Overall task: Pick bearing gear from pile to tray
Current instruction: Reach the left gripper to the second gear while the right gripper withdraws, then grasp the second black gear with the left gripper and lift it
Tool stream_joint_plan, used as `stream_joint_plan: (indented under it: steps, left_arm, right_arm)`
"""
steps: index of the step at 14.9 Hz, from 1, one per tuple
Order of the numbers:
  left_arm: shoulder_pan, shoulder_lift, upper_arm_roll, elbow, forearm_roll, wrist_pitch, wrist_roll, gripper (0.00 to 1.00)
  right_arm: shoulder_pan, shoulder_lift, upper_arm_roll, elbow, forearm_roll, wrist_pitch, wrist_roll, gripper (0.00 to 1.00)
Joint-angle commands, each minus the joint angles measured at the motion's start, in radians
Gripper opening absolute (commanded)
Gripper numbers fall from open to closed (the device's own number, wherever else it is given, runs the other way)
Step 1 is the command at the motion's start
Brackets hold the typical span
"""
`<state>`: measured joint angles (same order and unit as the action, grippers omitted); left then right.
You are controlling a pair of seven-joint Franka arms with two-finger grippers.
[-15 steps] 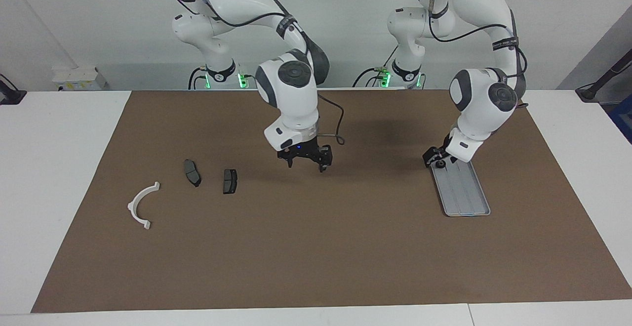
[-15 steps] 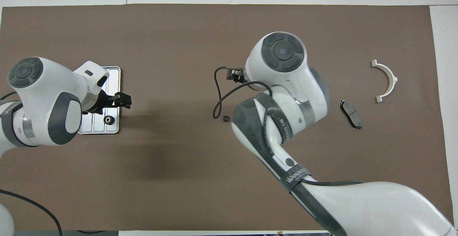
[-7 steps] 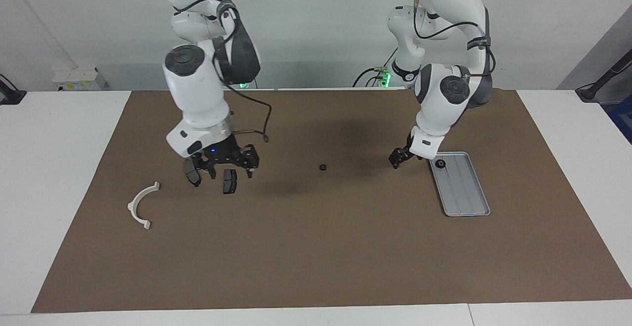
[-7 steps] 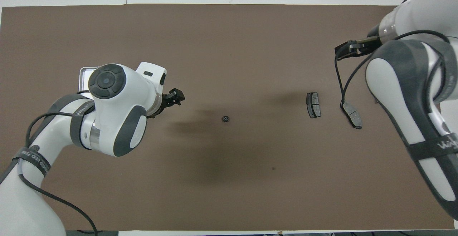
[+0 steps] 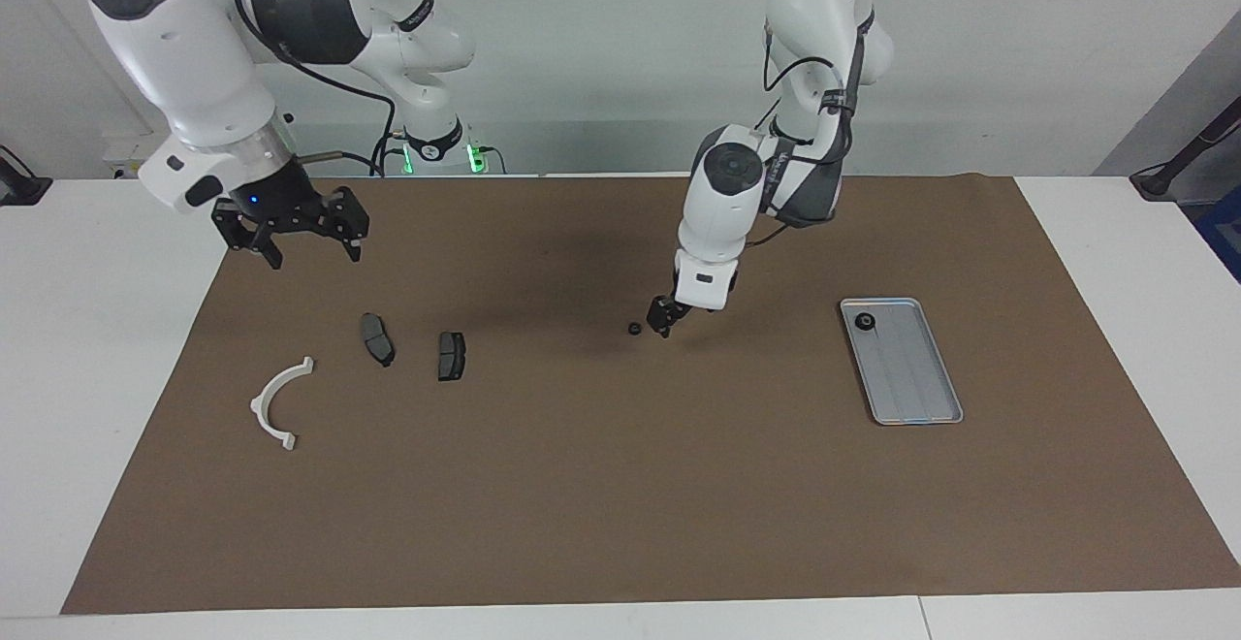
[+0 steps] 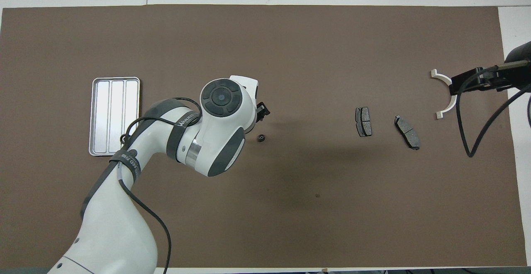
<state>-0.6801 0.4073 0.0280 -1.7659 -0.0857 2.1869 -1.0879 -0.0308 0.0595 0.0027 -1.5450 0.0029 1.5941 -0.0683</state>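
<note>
A small black bearing gear (image 5: 634, 329) lies alone on the brown mat's middle; it also shows in the overhead view (image 6: 261, 138). My left gripper (image 5: 664, 318) hangs low right beside it, toward the tray, and shows in the overhead view (image 6: 262, 112). The silver ribbed tray (image 5: 911, 383) (image 6: 115, 99) lies toward the left arm's end, with another black gear (image 5: 866, 323) in its end nearer the robots. The pile's other parts lie toward the right arm's end: two dark brake pads (image 5: 378, 339) (image 5: 451, 356) and a white half-ring bracket (image 5: 258, 407). My right gripper (image 5: 312, 250) is open, empty and raised.
The brown mat (image 5: 620, 504) covers most of the white table. In the overhead view the brake pads (image 6: 363, 121) (image 6: 407, 132) and the bracket (image 6: 449, 110) lie in a row, and the right gripper (image 6: 477, 81) overlaps the bracket from high above.
My left gripper left a gear in the tray and moved to the loose gear on the mat's middle. My right gripper moved from the middle to the right arm's end and rose.
</note>
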Motion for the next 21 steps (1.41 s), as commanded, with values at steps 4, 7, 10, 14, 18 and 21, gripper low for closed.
stream_joint_plan:
  steps: [4,7,10,14,18,21]
  left_arm:
    - [-0.041,0.053,0.02,0.05,-0.003,-0.019,-0.02,1.0]
    - [-0.062,0.042,0.018,0.019,-0.005,-0.019,-0.02,0.93]
    - [-0.076,0.036,0.016,-0.009,-0.006,-0.006,-0.023,0.88]
    - [-0.076,0.022,0.016,-0.058,-0.006,0.048,-0.023,0.77]
    - [-0.076,0.022,0.018,-0.061,-0.006,0.054,-0.023,0.66]
    - [-0.076,0.022,0.018,-0.061,-0.006,0.054,-0.024,0.6]
  right_arm:
    - [-0.026,-0.055,0.01,-0.116,-0.012,0.023,-0.007,1.0]
    - [-0.029,-0.061,0.011,-0.116,-0.012,0.021,0.005,1.0]
    - [-0.028,-0.075,0.011,-0.103,-0.012,0.023,0.007,1.0]
    - [-0.028,-0.075,0.01,-0.101,-0.012,0.041,0.007,1.0]
    - [-0.029,-0.079,0.011,-0.109,-0.012,0.043,0.01,1.0]
    - [-0.029,-0.081,0.011,-0.11,-0.012,0.041,0.019,1.0]
